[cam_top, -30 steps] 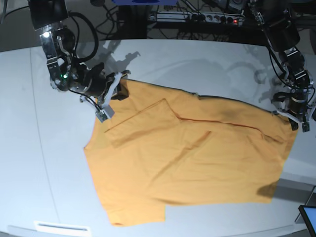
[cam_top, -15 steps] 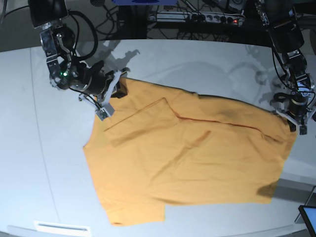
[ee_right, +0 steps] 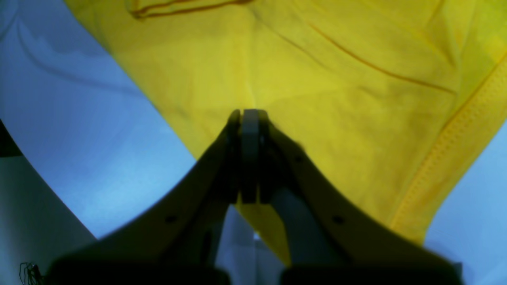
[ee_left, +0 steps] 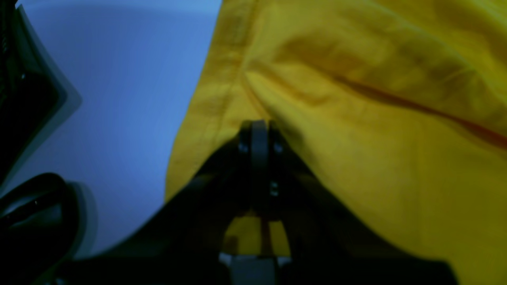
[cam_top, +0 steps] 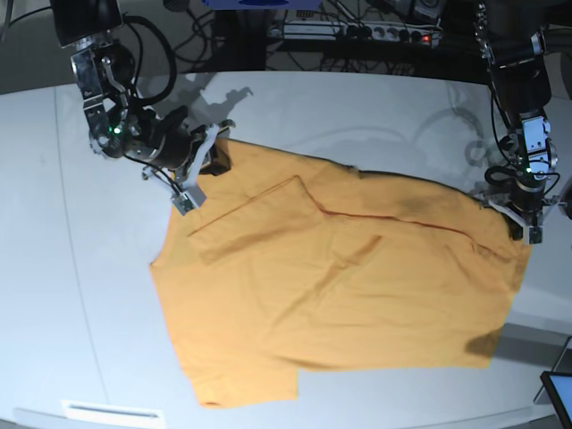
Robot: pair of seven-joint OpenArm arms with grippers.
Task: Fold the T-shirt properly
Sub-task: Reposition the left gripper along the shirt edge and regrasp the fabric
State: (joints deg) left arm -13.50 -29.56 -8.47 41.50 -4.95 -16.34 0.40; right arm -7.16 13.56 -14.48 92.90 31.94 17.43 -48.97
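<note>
The T-shirt (cam_top: 340, 295) lies spread across the middle of the pale tabletop (cam_top: 54, 268), orange-yellow, wrinkled, with one flap folded over its upper part and a long crease running across the cloth. Its lower edge reaches close to the tabletop's near rim.

At the shirt's far corner on the base view's left, the right claw (cam_top: 210, 161) is clamped shut on the fabric; the right wrist view shows its jaws pressed together with yellow cloth (ee_right: 317, 99) pinched between them and a stitched hem running along the side. At the shirt's opposite far corner, the left claw (cam_top: 518, 219) is likewise closed on the cloth, its jaws meeting on a bunched ridge of material (ee_left: 356, 118) beside the hem. Both corners sit slightly lifted from the tabletop.

Beyond the shirt, behind the tabletop's far edge, cables and a power strip (cam_top: 375, 34) lie in shadow.
</note>
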